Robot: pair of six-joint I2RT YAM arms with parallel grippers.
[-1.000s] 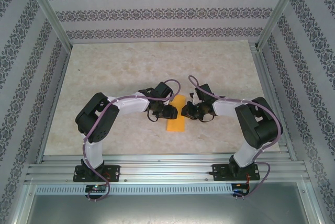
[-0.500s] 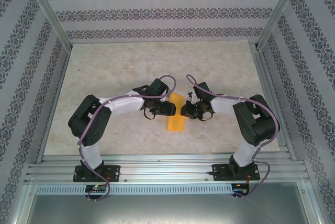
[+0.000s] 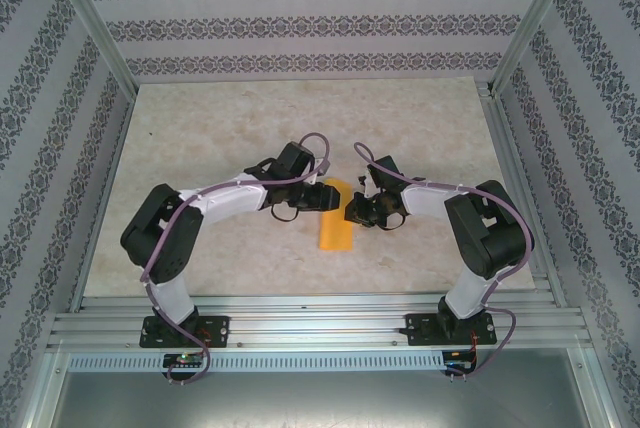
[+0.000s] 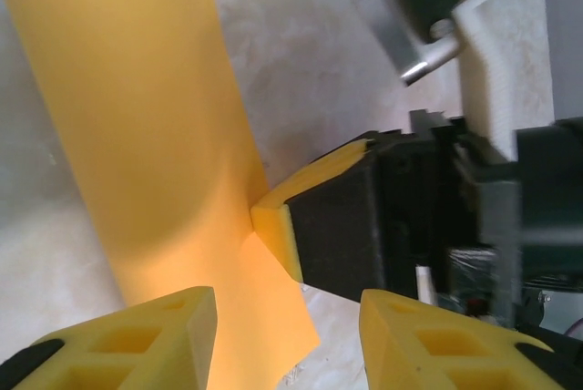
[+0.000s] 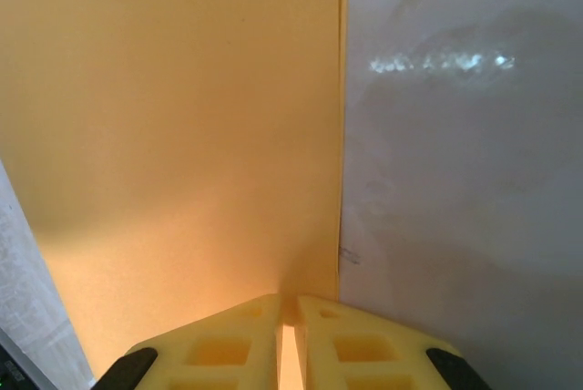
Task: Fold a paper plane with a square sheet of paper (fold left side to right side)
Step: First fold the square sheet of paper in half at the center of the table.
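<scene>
Nearest the camera, a metal rail runs along the table's near edge. Both arms are bolted to it, the left arm elbowing out to its side and the right arm to the other. Both reach inward and meet a little past the rail, over the pale marbled table.

Between them lies the sheet of paper, orange-yellow, a narrow strip with its long side running away from the bases (it looks folded over, though the layers can't be counted). Its near end lies free on the table, and its far half sits between the two grippers.

The right gripper is clenched on the paper's right edge. In its wrist camera, the two yellow fingers press almost together with a sliver of orange pinched between them. The left gripper is released, its fingers standing well apart over the paper's left side and facing the right gripper's tip. Whether they touch the paper I cannot tell. In the left wrist camera the paper looks gently curved rather than flat.

Farther back, the table runs to the patterned walls.
</scene>
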